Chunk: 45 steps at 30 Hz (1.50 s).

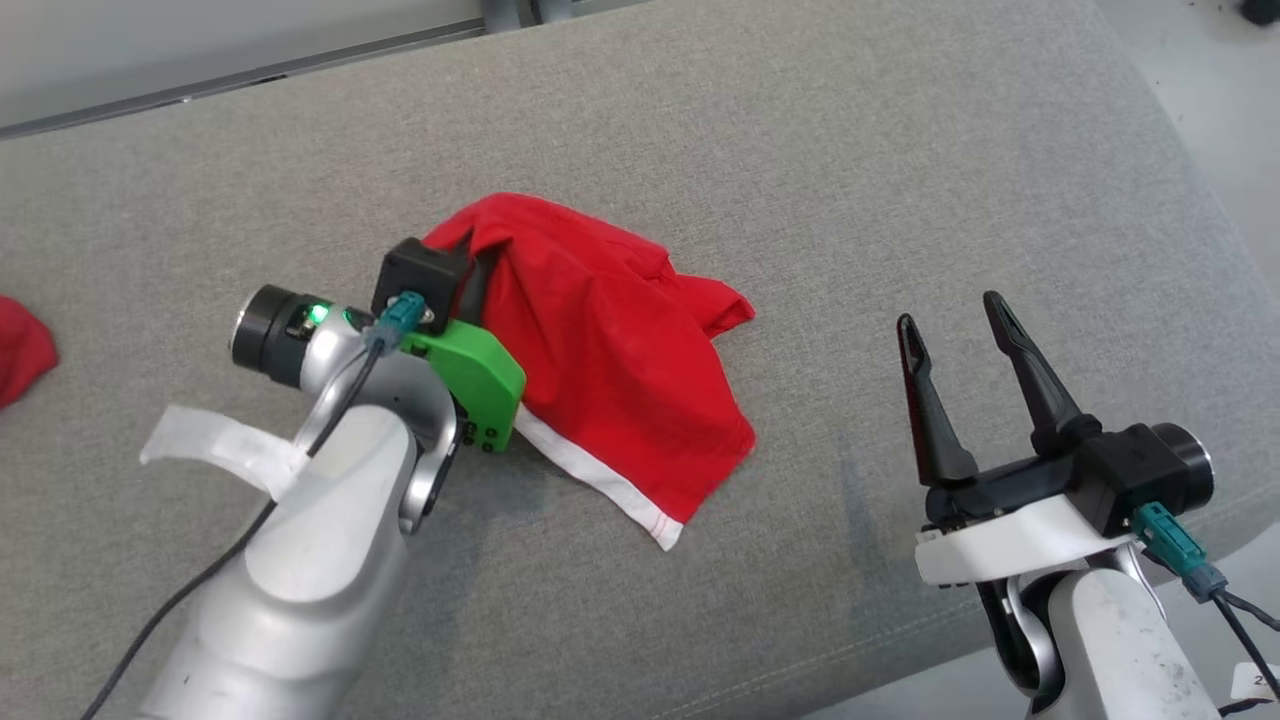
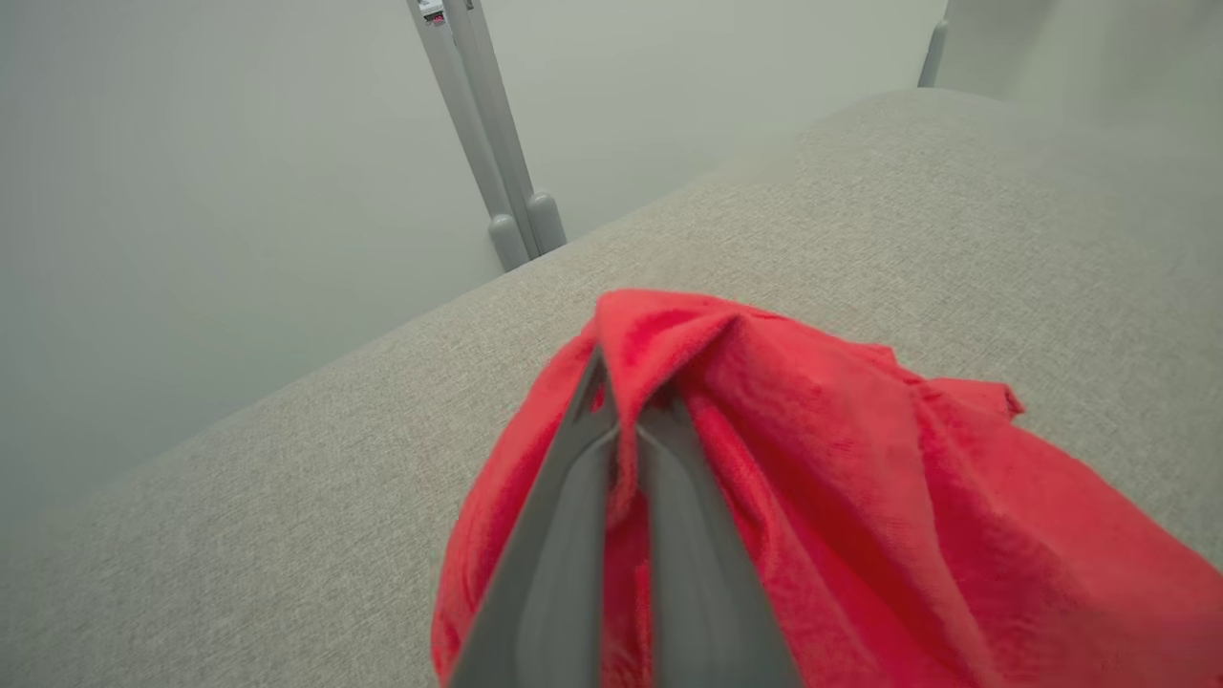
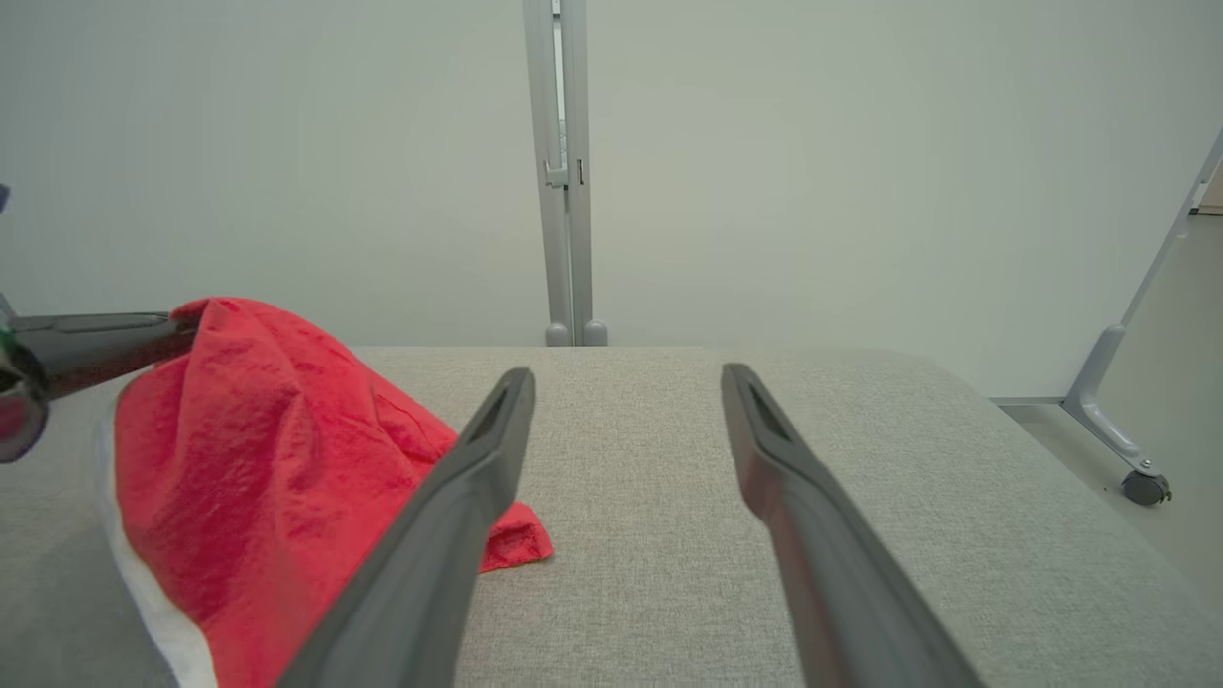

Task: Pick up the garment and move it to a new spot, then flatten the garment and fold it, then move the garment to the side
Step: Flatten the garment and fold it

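The garment (image 1: 610, 360) is red cloth with a white band along one edge, hanging in a peak over the middle of the grey cushioned surface (image 1: 800, 150). My left gripper (image 1: 470, 262) is shut on its top fold and holds that fold raised; the lower part still rests on the surface. In the left wrist view the fingers (image 2: 564, 516) pinch the garment (image 2: 860, 497) at their tips. My right gripper (image 1: 950, 315) stands open to the right of the cloth, apart from it. In the right wrist view its open fingers (image 3: 478, 468) frame bare surface, with the garment (image 3: 258, 449) at the left.
Another piece of red cloth (image 1: 20, 350) lies at the far left edge of the surface. The surface's front edge (image 1: 900, 670) runs close under my right arm. A grey metal post (image 3: 564, 172) stands behind the surface against a pale wall.
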Motion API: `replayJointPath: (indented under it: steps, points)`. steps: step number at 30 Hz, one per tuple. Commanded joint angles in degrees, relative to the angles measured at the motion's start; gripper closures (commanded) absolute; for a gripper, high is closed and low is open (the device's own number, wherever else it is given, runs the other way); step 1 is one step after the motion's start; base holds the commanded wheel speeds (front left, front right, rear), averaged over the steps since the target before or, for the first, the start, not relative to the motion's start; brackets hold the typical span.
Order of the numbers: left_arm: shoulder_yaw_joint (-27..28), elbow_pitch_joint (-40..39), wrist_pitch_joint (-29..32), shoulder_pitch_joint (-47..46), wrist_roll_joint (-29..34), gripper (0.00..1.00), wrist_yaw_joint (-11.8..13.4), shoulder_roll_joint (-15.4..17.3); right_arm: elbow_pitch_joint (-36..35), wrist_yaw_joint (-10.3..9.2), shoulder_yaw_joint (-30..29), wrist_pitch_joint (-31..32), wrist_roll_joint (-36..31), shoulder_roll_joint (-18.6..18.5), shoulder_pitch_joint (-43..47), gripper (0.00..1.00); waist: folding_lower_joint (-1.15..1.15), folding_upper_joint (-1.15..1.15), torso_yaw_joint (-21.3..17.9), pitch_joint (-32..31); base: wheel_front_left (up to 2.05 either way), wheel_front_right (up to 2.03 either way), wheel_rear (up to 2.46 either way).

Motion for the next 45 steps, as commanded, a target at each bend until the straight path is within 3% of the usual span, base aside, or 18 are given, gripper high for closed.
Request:
replayJointPath:
  steps: [1,10,11,12,13,18,24,38,45]
  points:
    - [0.28,1.86,-0.49,-2.27,0.36,1.0,-0.22,-0.35,0.16,0.02,0.35,-0.21,0.67,-0.15,-0.61,0.0,-0.01,0.0,-1.78,1.75,0.0,0.0,0.0]
    - [1.96,19.46,-4.16,-11.47,-0.94,1.0,-0.36,-1.66,1.01,0.02,2.62,-0.21,1.96,-0.15,-1.86,0.0,-0.01,0.0,-4.77,4.02,0.0,0.0,0.0]
    - [2.17,20.57,-5.15,-11.95,-1.17,0.61,-0.37,-1.77,1.09,0.02,2.72,-0.21,2.08,-0.16,-1.81,0.0,-0.01,0.0,-4.75,4.04,0.0,0.0,0.0]
    - [2.34,21.65,-6.35,-12.36,-1.5,0.07,-0.61,-1.99,1.25,0.02,2.79,-0.21,2.11,-0.17,-1.62,0.0,-0.01,0.0,-4.54,3.99,0.0,0.0,0.0]
    - [2.51,22.36,-7.55,-12.64,-1.74,0.0,-0.68,-2.21,1.4,0.02,2.73,-0.21,2.19,-0.16,-1.32,0.0,-0.01,0.0,-4.15,3.85,0.0,0.0,0.0]
    - [3.33,23.94,-13.21,-12.72,-2.87,0.0,-1.19,-3.28,2.29,0.02,3.17,-0.21,1.63,-0.16,0.35,0.0,-0.01,0.0,-1.59,2.48,0.0,0.0,0.0]
    - [5.59,20.69,-15.37,-8.5,-5.49,0.0,-2.32,-3.81,3.35,0.02,4.2,-0.21,1.45,-0.18,2.46,0.0,-0.01,0.0,2.05,-0.06,0.0,0.0,0.0]
    - [11.5,-2.84,-15.47,14.04,-4.75,0.0,-0.99,-3.25,7.05,0.02,5.91,-0.21,2.5,-0.18,7.65,0.0,-0.01,0.0,7.97,-3.73,0.0,0.0,0.0]
    - [12.58,-8.71,-15.49,22.55,-4.29,0.0,-1.03,-4.09,12.49,0.02,7.19,-0.21,3.77,-0.18,8.6,0.0,-0.01,0.0,10.29,-4.35,0.0,0.0,0.0]
